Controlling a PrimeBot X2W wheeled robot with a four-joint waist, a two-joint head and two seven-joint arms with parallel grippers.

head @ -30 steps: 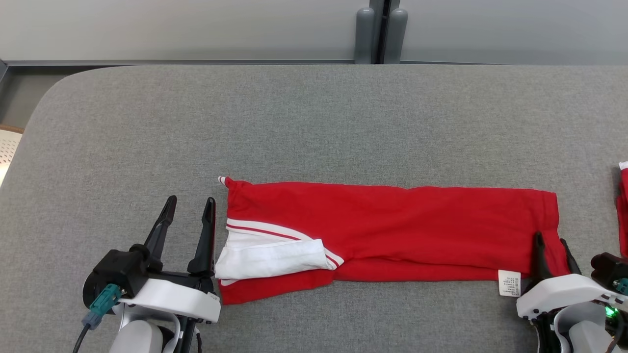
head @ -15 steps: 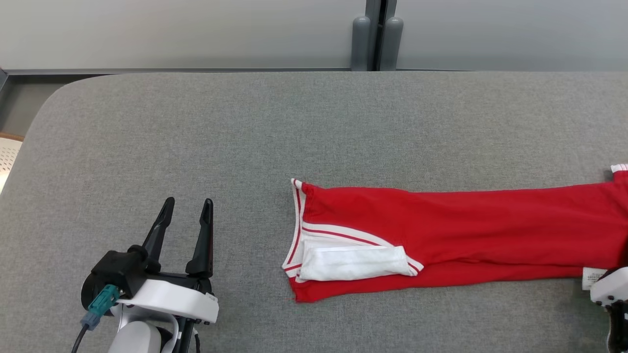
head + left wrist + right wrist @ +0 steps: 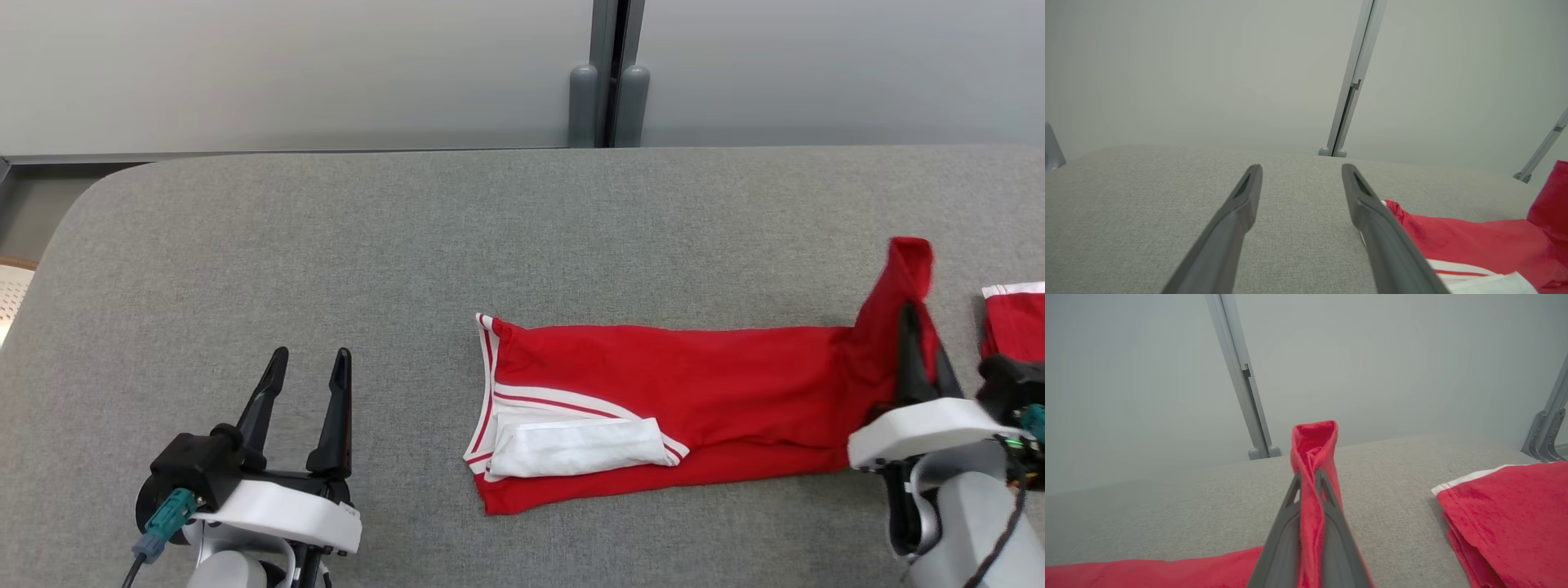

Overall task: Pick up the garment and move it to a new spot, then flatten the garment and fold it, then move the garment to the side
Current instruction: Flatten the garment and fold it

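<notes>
Has dragged the garment (image 3: 694, 384) rightward since a second ago, well clear of the left tool (image 3: 311, 353), and has raised its right end off the tabletop (image 3: 408, 245). At far left, holds the left tool spread wide and empty, low over bare grey cover. Farther right, leaves the garment as a long folded red band, lying flat, with the white sleeve and striped trim on top at its left end. Looks light, soft and limp; probably sags from any single pinch, slides readily on the grey fabric-like cover, and may shed its folds if pulled fast. Best taken at a hem or corner through all layers, ideally at both ends together. At the right, clamps the right tool (image 3: 916, 317) tight on the red hem, with a tuft standing above the tips. Just beyond, shows a second red cloth (image 3: 1012, 327) lying apart. Behind, plain grey wall panels and a post (image 3: 604, 98).
</notes>
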